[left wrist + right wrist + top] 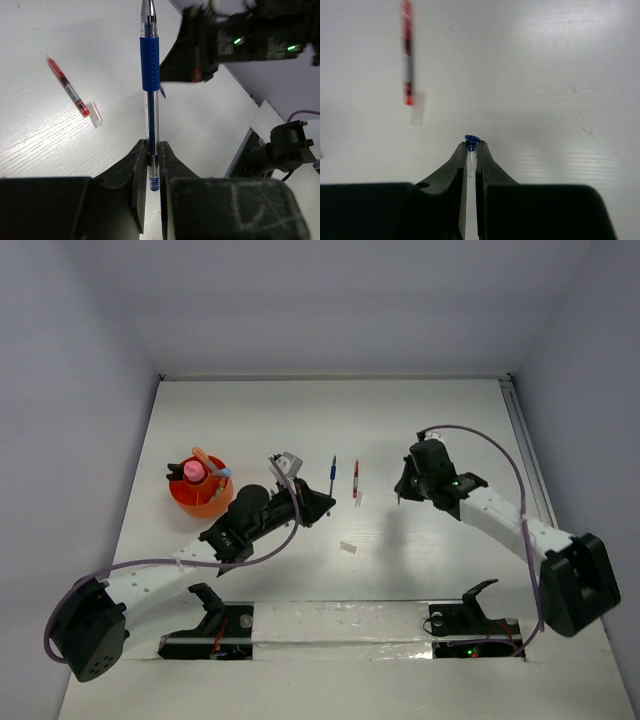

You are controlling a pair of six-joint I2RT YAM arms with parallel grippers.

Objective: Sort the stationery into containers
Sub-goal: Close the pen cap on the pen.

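My left gripper is shut on the lower end of a slim blue pen, which points straight out from the jaws; in the top view the blue pen pokes out past the left gripper. A small clear cap with a blue end is pinched at the fingertips of my right gripper, well above the table; from above, the right gripper is right of the pens. A red pen lies on the table between the two grippers. The orange-red pot at the left holds several items.
A clear cap lies by the red pen's end, also seen as the clear cap below the red pen. A small white bit lies mid-table. The right arm looms close beyond the blue pen's tip.
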